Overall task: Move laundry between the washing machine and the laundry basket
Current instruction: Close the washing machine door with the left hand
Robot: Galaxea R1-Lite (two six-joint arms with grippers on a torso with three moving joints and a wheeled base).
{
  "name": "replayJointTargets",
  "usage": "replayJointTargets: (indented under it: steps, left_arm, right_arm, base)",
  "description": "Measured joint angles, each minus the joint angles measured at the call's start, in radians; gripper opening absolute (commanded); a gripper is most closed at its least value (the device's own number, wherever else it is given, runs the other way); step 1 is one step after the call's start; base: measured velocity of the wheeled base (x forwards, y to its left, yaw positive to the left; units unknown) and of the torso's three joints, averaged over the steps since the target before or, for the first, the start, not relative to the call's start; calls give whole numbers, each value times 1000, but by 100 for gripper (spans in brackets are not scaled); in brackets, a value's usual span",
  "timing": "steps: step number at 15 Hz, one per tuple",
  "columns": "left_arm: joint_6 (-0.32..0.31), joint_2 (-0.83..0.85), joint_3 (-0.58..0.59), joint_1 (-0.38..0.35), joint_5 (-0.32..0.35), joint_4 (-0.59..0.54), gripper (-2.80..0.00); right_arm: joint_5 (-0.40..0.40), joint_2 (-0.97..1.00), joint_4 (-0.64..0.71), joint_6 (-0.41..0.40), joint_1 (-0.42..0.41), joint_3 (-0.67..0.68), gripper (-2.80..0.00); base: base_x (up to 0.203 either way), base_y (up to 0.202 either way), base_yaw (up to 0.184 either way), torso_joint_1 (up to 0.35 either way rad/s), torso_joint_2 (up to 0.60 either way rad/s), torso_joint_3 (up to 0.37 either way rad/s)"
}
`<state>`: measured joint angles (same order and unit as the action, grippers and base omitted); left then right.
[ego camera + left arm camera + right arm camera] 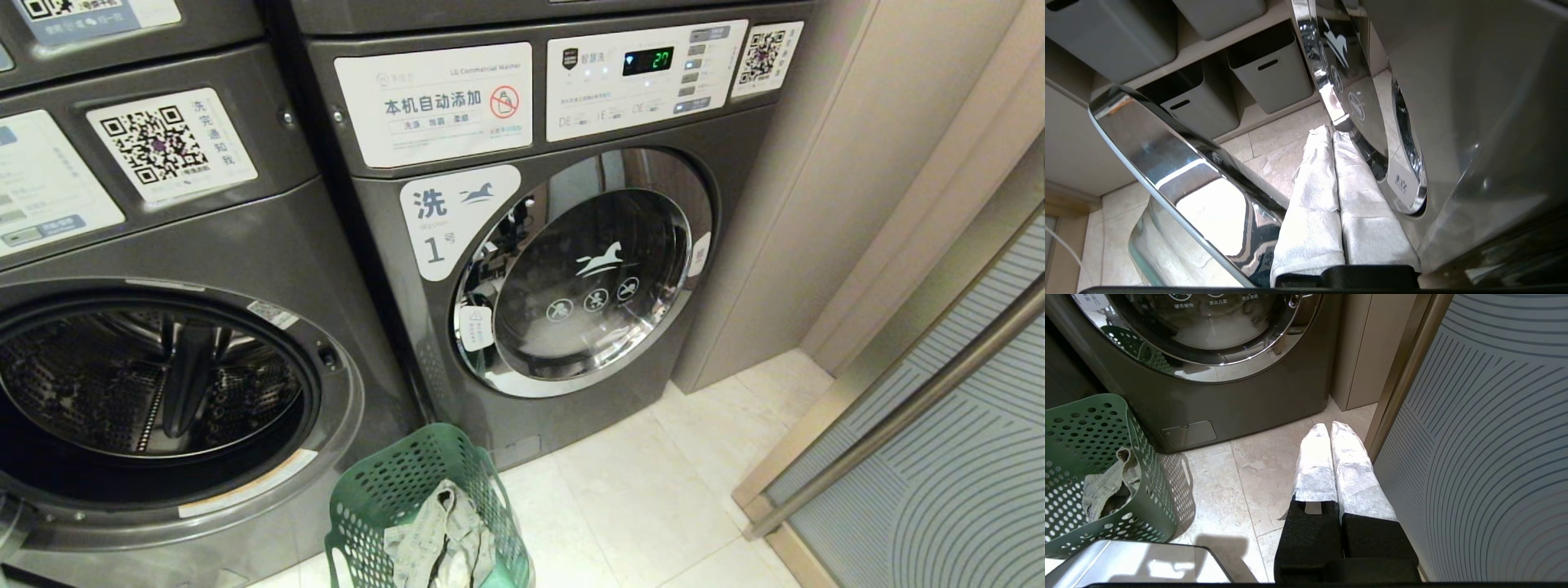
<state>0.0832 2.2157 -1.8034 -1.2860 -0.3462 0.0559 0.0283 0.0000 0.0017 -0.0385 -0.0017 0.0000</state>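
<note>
Laundry (445, 535) | in laundry basket (384, 490) | both fingers pressed together, empty, apart

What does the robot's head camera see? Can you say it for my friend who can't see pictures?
A green laundry basket with crumpled grey-beige laundry in it stands on the pale tiled floor in front of two dark grey washing machines. The left washing machine gapes open, showing its metal drum; the machine marked "1" is shut.

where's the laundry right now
In the head view the laundry lies in the green basket on the floor, bottom centre, between the two washing machines' fronts.
</note>
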Motion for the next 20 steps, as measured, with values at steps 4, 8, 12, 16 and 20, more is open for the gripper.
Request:
replayJointTargets:
  steps: [4,8,12,16,20]
  left_arm:
    - [29,0,-5,7,2,-53,-280]
    - [31,-8,1,9,-1,-88,-280]
    - [31,-36,29,8,-15,-93,-280]
    - [30,-104,104,1,-19,-97,-280]
    - [30,-228,240,-2,-19,-94,-280]
  right_arm:
    - [0,0,0,0,0,0,-280]
    - [0,0,0,0,0,0,-280]
    - [0,0,0,0,0,0,-280]
    - [0,0,0,0,0,0,-280]
    - [0,0,0,0,0,0,-280]
  base:
    - [0,0,0,0,0,0]
    - [0,0,0,0,0,0]
    - [0,0,0,0,0,0]
    - [0,0,0,0,0,0]
    - [0,0,0,0,0,0]
